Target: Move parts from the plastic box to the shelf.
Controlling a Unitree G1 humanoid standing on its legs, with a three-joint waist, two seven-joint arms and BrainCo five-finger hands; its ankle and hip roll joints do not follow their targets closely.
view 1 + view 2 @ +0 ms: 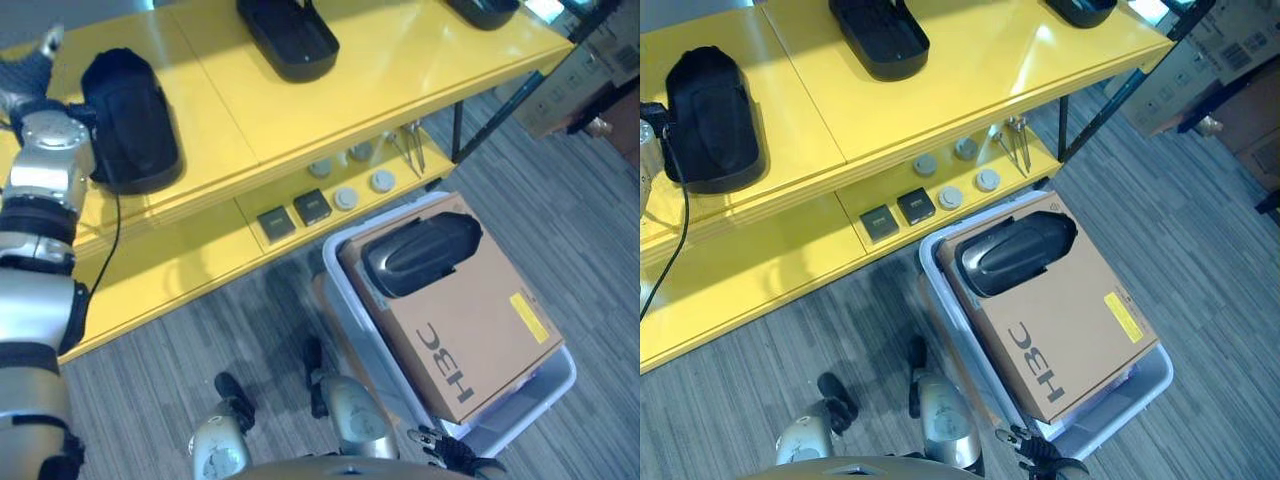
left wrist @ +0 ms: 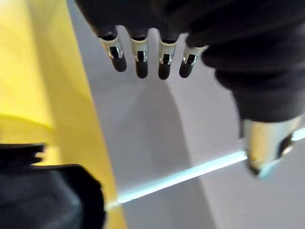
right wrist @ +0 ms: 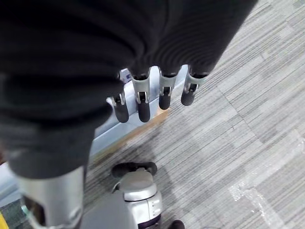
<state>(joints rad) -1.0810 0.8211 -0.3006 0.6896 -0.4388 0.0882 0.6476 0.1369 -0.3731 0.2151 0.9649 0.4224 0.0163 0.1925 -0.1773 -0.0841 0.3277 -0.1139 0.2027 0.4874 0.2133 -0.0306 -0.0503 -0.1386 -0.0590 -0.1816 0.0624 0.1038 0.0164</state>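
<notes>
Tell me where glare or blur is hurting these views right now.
Right eye view: glare whitens the yellow shelf top near the far tray. Left wrist view: the dark part beside the left hand is blurred. Right wrist view: the right hand is soft, the carpet sharper.

The left arm reaches far on the left side, raised. The left hand [image 2: 190, 28] holds nothing, fingers [image 2: 139, 59] straight, thumb apart. The right hand [image 3: 95, 57] hangs low on the right, fingers [image 3: 143, 102] straight and empty.
</notes>
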